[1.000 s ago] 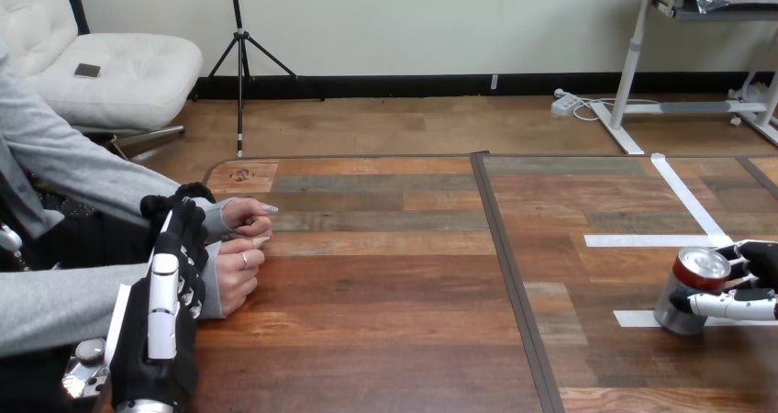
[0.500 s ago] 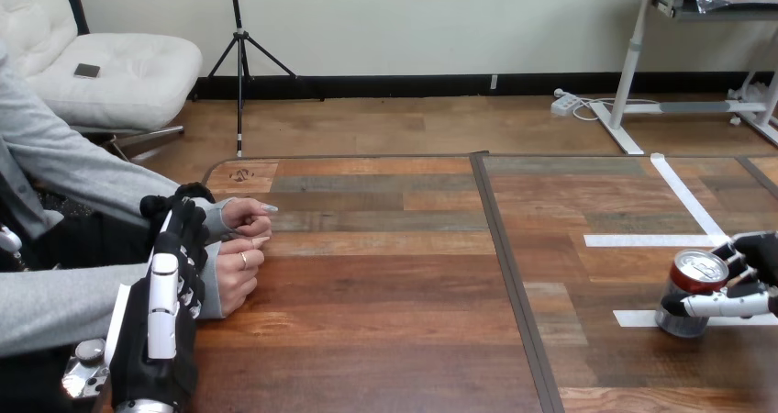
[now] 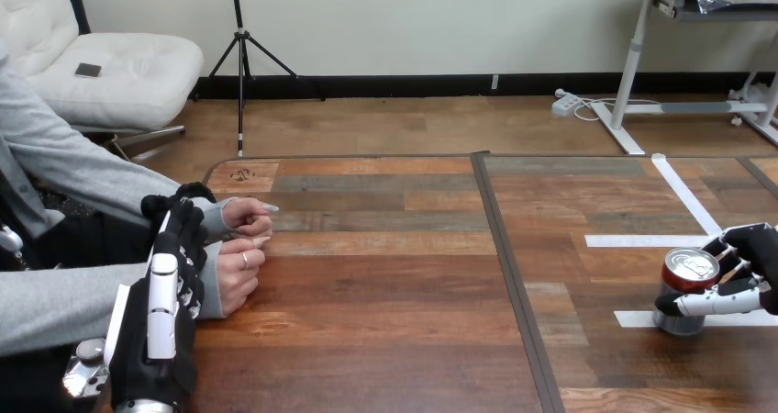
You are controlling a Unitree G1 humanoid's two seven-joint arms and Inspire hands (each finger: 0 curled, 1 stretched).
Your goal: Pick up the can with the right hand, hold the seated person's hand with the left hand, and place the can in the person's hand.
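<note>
Wooden table with upright can, white tape strips, person's hands at left.

This looks like a robotics lab or test space: white tape strips mark out spots on the wood-plank worktop, and the left robot hand and right robot hand reach over it.

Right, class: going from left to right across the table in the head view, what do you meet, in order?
left hand → person's hands → dark seam in the tabletop → can → right hand
</note>
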